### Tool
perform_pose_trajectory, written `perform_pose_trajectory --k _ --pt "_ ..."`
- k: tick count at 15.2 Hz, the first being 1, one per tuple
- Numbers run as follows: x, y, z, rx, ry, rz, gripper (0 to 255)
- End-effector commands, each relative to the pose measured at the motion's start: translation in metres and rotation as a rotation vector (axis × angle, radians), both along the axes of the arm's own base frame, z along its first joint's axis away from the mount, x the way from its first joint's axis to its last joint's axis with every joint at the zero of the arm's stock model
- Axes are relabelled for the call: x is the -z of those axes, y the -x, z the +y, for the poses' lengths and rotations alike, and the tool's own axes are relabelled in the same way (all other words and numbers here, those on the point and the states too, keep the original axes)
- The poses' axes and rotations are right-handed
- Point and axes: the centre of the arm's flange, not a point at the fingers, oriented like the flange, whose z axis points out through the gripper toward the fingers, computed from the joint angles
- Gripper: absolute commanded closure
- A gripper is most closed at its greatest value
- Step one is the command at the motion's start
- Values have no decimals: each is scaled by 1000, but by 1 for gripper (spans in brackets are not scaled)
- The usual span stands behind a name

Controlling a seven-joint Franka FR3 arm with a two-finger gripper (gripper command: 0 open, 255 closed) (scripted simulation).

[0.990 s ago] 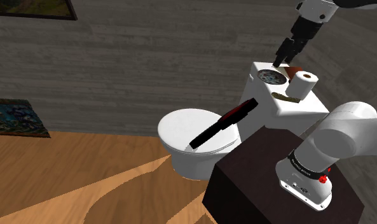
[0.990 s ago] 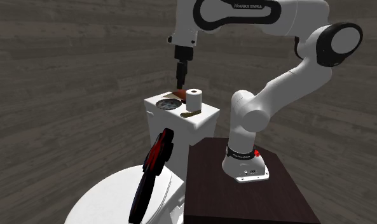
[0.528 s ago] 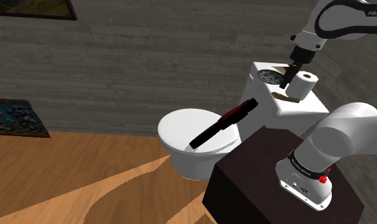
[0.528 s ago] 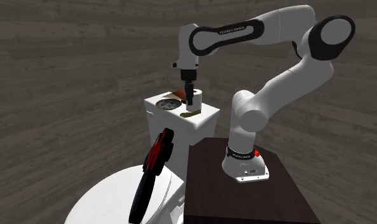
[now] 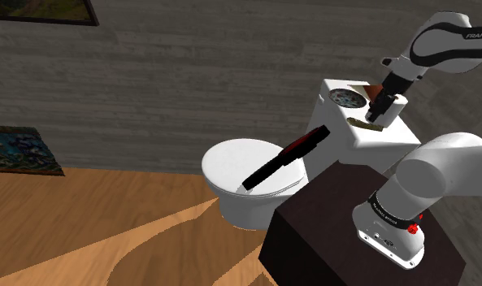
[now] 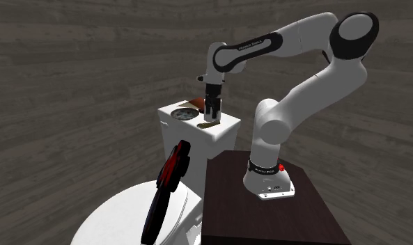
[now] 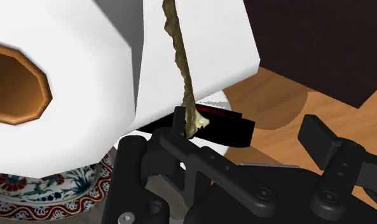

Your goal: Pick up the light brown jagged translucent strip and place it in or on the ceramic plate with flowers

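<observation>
1. Step in hand: approach for the grasp. The black two-finger claw [image 7: 246, 125] hangs low over the white toilet tank lid [image 5: 369, 140], fingers pointing down.
2. Claw state: the fingers stand well apart and clasp nothing.
3. Task thing: the light brown, jagged, thin strip [image 7: 178, 60] lies flat on the lid just below the claw. Its near end sits just inside one finger, not centred in the gap. The rest runs away ahead of the claw.
4. Target: the round ceramic plate with a red and blue flower pattern [image 7: 28, 191] rests on the same lid. It is near the claw, next to the white toilet paper roll with a brown core [image 7: 60, 83].
5. Next move (a judgement): shift the claw sideways to centre the strip, lower it until the fingertips reach the lid, then close. The strip is thin and flat, so a shallow descent risks closing on air.
6. Clearance: the roll stands close beside one finger, so contact may push it toward the plate.
</observation>
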Motion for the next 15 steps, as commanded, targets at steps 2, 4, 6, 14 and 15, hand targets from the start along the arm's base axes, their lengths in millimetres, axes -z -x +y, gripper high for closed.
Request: perform_pose_trajectory --k 2,4,6,14,15 --pt "10 13 -33 -74 -5 -111 0" --pt "20 12 -37 -85 -7 -115 0" --pt "30 10 -34 -85 -7 -115 0" --pt "53 6 -29 -85 -7 -115 0" --pt "53 6 -29 -85 -7 -115 0"
